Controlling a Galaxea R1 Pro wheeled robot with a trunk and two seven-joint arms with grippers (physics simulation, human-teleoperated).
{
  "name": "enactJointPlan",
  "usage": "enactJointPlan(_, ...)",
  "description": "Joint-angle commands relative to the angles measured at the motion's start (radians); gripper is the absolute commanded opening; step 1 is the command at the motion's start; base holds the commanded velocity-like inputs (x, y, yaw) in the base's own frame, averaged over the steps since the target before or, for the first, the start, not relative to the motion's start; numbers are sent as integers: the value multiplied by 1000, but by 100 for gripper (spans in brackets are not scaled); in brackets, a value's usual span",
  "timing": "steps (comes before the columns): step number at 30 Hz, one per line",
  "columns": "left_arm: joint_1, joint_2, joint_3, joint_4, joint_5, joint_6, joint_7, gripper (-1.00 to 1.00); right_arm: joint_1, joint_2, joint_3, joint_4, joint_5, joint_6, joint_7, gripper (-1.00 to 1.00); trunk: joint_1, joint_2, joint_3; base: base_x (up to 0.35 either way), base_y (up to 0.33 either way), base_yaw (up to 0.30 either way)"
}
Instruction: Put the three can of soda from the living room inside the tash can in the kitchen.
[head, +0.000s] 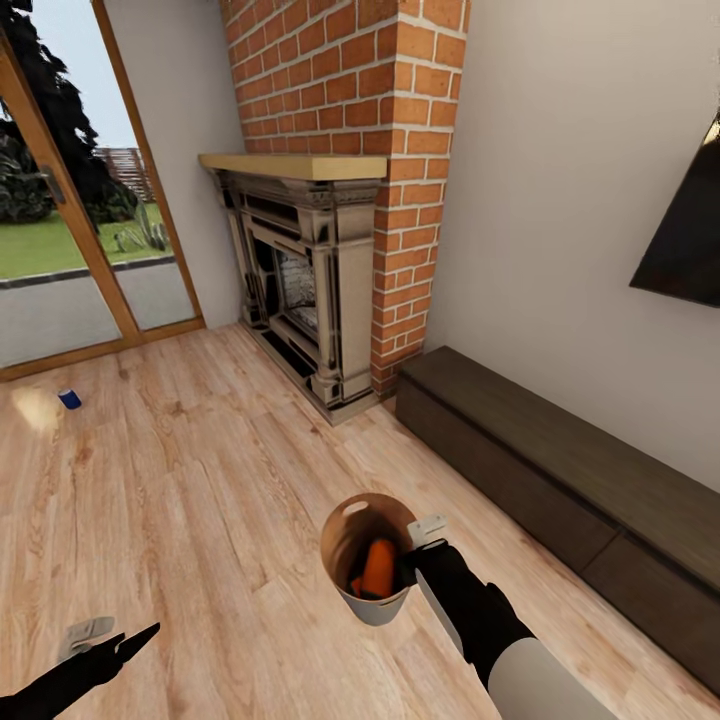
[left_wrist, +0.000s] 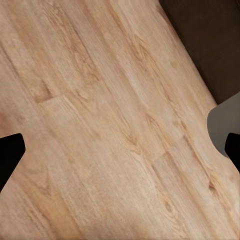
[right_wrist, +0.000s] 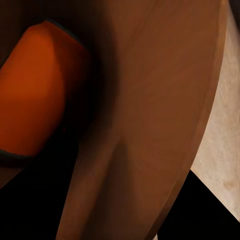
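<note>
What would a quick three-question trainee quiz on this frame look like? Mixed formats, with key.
1. True or false: the blue soda can is already inside the trash can.
2. Multiple choice: the right gripper is A) shut on the trash can's rim, B) hovering over the brick fireplace, C) resting on the low dark cabinet.
3. Short answer: what colour is the can visible inside the trash can?

Key
1. False. It lies on the wood floor near the glass doors.
2. A.
3. Orange; the head view hints at a second orange one beneath, though that is hard to confirm.
</note>
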Motion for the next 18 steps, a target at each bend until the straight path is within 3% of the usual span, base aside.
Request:
enactJointPlan(1,0,0,0,0,0,0,1,100,0,0,0,-1,-3,-1,2,-100,0,0,2,0,0,0)
enactJointPlan(18,0,0,0,33,0,-21,3,100,0,0,0,-10,-1,2,1,-100,0,0,30,0,0,0)
